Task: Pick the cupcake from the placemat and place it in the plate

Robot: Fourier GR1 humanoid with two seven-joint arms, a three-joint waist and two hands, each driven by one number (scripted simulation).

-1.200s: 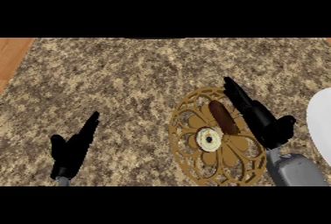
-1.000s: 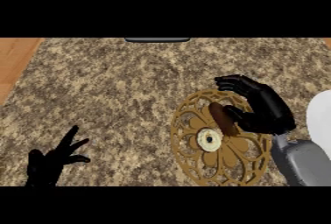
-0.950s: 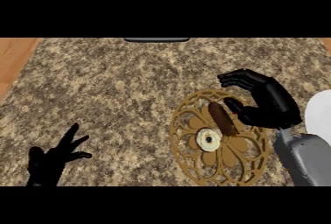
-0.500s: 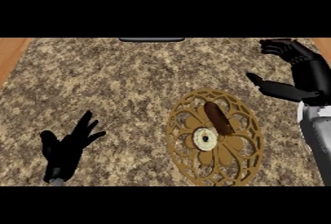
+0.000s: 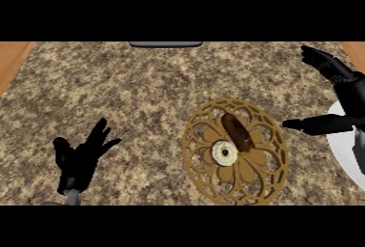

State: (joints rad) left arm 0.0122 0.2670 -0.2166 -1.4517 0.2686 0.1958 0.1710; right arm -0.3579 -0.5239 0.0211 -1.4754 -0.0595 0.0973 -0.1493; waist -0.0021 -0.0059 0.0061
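A round golden openwork placemat (image 5: 236, 183) lies on the speckled counter right of centre. On it sits a cream-topped cupcake (image 5: 225, 153), with a dark brown oblong piece (image 5: 237, 131) leaning beside it. My right hand (image 5: 342, 96) hovers at the right edge, open, fingers spread upward and thumb pointing left toward the mat, holding nothing. The white plate (image 5: 348, 153) shows partly at the right edge, under that hand. My left hand (image 5: 80, 157) rests open at the lower left, fingers up.
A grey object (image 5: 165, 44) lies at the counter's far edge. Wooden strips show at the upper left (image 5: 13, 58) and upper right corners. Speckled stone counter spreads between the two hands.
My right hand rose off the placemat and moved up and right, opening. The cupcake and the brown piece stay on the mat. The left hand shifted slightly and spread its fingers.
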